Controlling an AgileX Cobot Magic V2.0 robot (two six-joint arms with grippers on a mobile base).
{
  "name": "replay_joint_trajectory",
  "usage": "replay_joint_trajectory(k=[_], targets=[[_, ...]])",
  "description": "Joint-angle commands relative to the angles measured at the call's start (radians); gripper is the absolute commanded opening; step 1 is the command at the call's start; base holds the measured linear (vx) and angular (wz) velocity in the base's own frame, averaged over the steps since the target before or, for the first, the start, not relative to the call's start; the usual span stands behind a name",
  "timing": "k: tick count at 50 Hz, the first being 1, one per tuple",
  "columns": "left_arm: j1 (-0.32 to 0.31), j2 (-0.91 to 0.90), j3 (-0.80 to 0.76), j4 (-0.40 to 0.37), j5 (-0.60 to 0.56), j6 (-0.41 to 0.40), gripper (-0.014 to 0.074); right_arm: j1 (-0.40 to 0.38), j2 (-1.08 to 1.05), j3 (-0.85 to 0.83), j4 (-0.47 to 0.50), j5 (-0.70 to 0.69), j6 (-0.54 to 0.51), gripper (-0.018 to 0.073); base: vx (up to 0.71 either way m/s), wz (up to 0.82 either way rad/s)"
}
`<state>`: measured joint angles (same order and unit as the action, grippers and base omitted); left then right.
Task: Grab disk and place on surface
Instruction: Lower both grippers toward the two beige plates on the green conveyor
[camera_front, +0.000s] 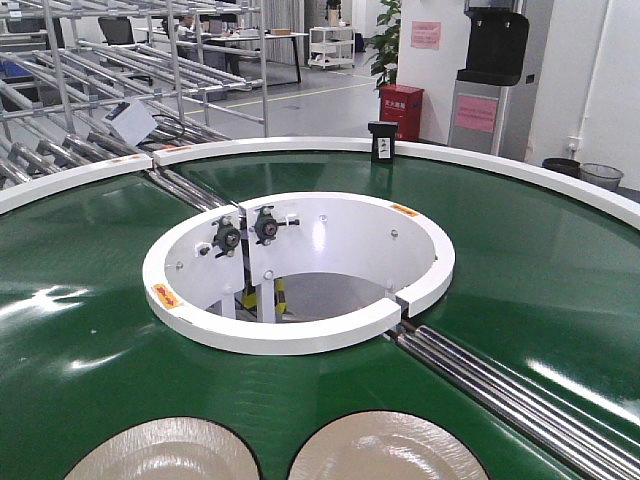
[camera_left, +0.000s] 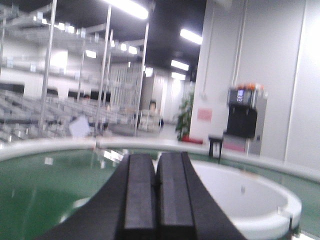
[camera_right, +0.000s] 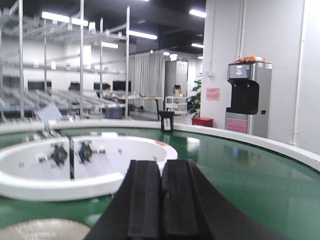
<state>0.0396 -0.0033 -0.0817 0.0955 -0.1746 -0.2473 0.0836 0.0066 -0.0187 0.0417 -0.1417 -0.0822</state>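
**Lying on the green belt: two pale disks, both pincers clenched on nothing**

Standing here, the thing to steer by is the white inner ring (camera_front: 300, 340) in the middle of the green belt (camera_front: 90, 260). Both disks sit flat on the belt on the near side of that ring, side by side and apart from each other. The left disk (camera_front: 165, 455) and the right disk (camera_front: 385, 450) are both cut off by the lower edge of the front view. They are cream-coloured and shiny, with a shallow raised rim like a plate. Neither one touches the ring.

The left gripper (camera_left: 156, 165) has its two black pads pressed flat together with nothing between them. It hangs above the belt, pointing across the ring, and its view is blurred. The right gripper (camera_right: 161, 170) is closed the same way, empty, also on the near side of the ring. A slice of one pale disk shows low and to the left of it in its own view; I cannot tell which disk that is.

Inside the ring, two dark bearing mounts (camera_front: 245, 232) are bolted to its left wall. Steel rollers (camera_front: 500, 385) run out from a gap in the ring toward the near right. Beyond the ring, a small black box (camera_front: 383, 142) stands on the white outer rim (camera_front: 520, 165). Farther back past it are a red cabinet (camera_front: 401, 110) and a drinks machine (camera_front: 493, 80), and off to the far left stand pipe racks (camera_front: 120, 60).
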Motion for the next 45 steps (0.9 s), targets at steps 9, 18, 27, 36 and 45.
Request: replay_joint_trajectory(k=[9, 18, 27, 36, 45], targets=[[-0.001, 0.197, -0.451, 0.006, 0.202, 0.035, -0.0001, -0.005, 0.260, -0.370, 0.015, 0.098, -0.035, -0.0008, 0.00, 0.00], [-0.001, 0.402, -0.602, 0.006, 0.285, 0.034, 0.0003, -0.005, 0.499, -0.505, 0.016, 0.099, -0.035, -0.0008, 0.00, 0.00], [-0.001, 0.607, -0.601, 0.006, 0.373, 0.034, 0.0031, -0.005, 0.682, -0.508, 0.021, 0.094, -0.014, -0.0003, 0.00, 0.00], [-0.001, 0.783, -0.601, 0.008, 0.470, 0.035, 0.0183, -0.005, 0.800, -0.508, 0.060, 0.095, 0.039, 0.0042, 0.00, 0.00], [-0.001, 0.948, -0.601, 0.008, 0.485, 0.033, 0.0416, -0.005, 0.875, -0.507, 0.081, 0.115, 0.040, 0.0167, 0.00, 0.00]])
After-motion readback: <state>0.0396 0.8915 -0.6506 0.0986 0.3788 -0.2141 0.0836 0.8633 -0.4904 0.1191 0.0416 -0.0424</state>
